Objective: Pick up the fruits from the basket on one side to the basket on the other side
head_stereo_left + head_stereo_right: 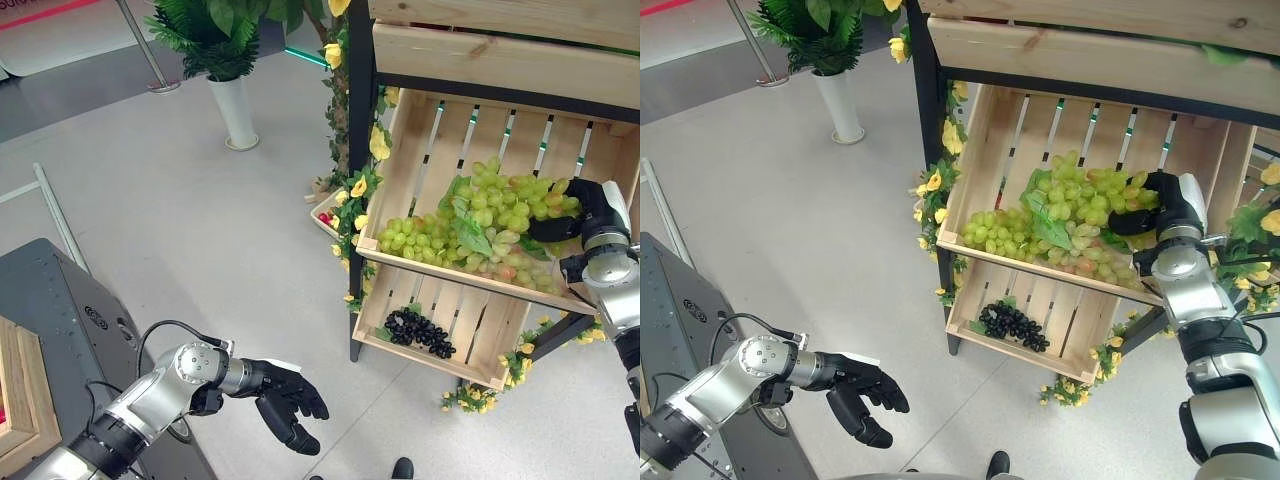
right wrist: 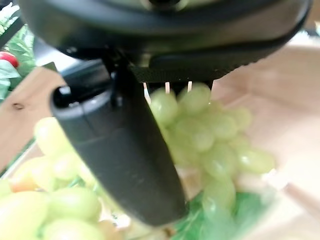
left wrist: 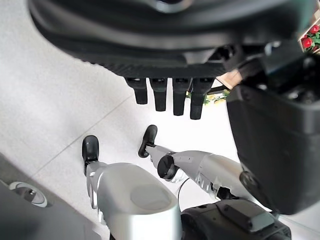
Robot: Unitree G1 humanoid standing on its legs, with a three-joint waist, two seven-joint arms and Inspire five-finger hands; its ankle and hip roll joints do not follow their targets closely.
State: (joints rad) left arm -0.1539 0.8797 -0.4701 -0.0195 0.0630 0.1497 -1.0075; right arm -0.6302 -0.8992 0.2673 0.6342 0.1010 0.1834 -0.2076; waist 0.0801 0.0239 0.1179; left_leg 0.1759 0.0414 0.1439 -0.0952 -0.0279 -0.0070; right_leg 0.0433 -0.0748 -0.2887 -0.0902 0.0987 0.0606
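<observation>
The left hand [image 1: 285, 398] hangs nearest the camera, high over the grey floor [image 1: 200, 220] with its fingers loosely straight and nothing in it, well apart from the fruit.

The wooden display stand [image 1: 480, 60] carries two slatted crates. In the upper crate [image 1: 440, 130] a big heap of green grapes [image 1: 470, 225] stretches along the front edge towards the right-hand corner. The right hand [image 1: 1152, 205] sits at that right end, fingers down among the bunches (whether they have closed on a bunch I cannot tell); it is the farther hand. The lower crate [image 1: 480, 325] holds a small bunch of black grapes [image 1: 420, 332] near its left front corner. A potted plant [image 1: 225, 60] stands on the floor beyond.
</observation>
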